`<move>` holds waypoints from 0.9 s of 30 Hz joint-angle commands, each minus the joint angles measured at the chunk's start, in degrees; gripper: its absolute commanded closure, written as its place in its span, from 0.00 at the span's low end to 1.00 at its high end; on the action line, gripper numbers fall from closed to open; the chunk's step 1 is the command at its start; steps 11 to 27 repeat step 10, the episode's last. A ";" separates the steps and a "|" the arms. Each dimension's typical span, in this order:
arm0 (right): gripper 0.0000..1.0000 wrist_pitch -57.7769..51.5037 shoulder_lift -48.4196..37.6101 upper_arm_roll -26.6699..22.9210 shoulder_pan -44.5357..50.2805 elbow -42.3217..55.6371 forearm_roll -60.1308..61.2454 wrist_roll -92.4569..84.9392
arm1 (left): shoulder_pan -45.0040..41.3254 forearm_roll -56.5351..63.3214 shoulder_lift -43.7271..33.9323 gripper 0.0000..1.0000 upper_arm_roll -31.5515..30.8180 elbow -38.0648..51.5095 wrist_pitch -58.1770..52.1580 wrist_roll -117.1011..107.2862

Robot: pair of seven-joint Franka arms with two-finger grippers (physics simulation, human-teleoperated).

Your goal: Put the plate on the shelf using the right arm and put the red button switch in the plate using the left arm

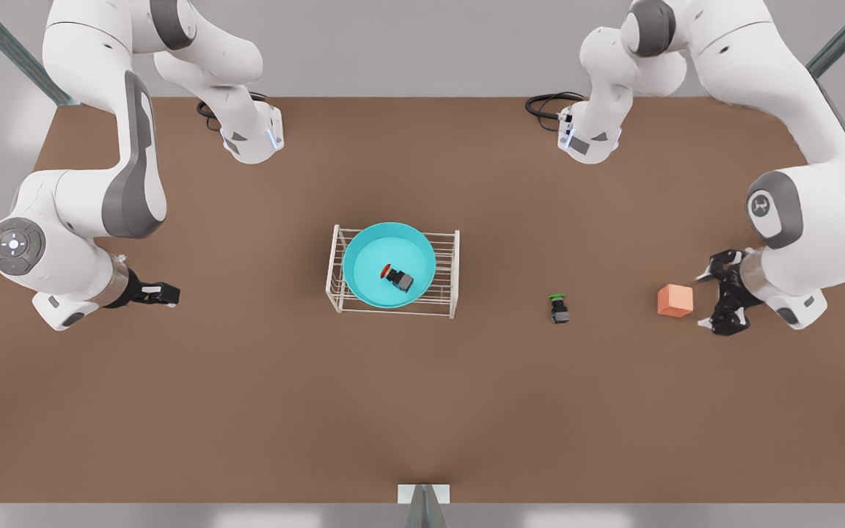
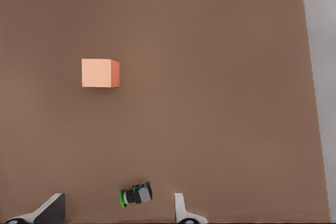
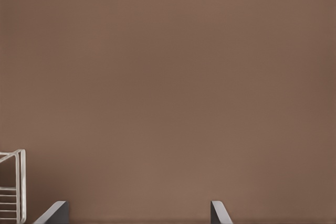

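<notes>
So: one table [image 1: 246, 381], one shelf [image 1: 393, 271], one plate [image 1: 389, 264] sitting on it, one cube [image 1: 675, 301], two switches. The red switch [image 1: 396, 276] lies in the plate; the green one [image 1: 559, 308] is on the table. My left gripper [image 1: 723, 301] is raised near the green switch, my right gripper [image 1: 162, 294] far off, both spread with nothing between the fingers.

Two white jointed arms, grey panels at the joints. Left arm [image 1: 796, 95]: round grey cap with a ring logo, end disc with small lights. Right arm [image 1: 100, 110]: lit button disc (white dots). Black cables coil at both bases.
</notes>
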 commanded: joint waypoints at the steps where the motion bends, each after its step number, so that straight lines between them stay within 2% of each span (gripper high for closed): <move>1: 0.00 0.02 -0.07 0.00 0.00 0.03 0.04 1.38 | 19.99 0.22 -1.39 0.00 -24.37 3.88 -9.02 72.12; 2: 0.00 0.02 -0.07 0.00 0.00 0.03 0.04 1.38 | 24.86 10.79 -5.42 0.00 -35.06 0.56 -5.07 72.12; 3: 0.00 -0.06 -0.07 0.00 0.00 0.03 0.04 1.38 | 24.86 9.73 -18.17 0.00 -35.06 -20.72 13.39 72.38; 5: 0.00 -0.06 -0.07 0.00 0.00 0.03 0.04 1.38 | 24.51 11.75 -11.59 0.00 -36.03 -7.73 2.41 70.54; 6: 0.00 -0.06 -0.07 0.00 0.00 0.03 0.04 1.38 | 23.90 11.93 -11.15 0.00 -36.12 -7.02 3.02 70.45; 27: 0.00 0.02 -0.07 0.00 0.00 0.03 0.04 1.38 | 23.72 11.31 -10.62 0.00 -36.12 -6.93 3.11 70.36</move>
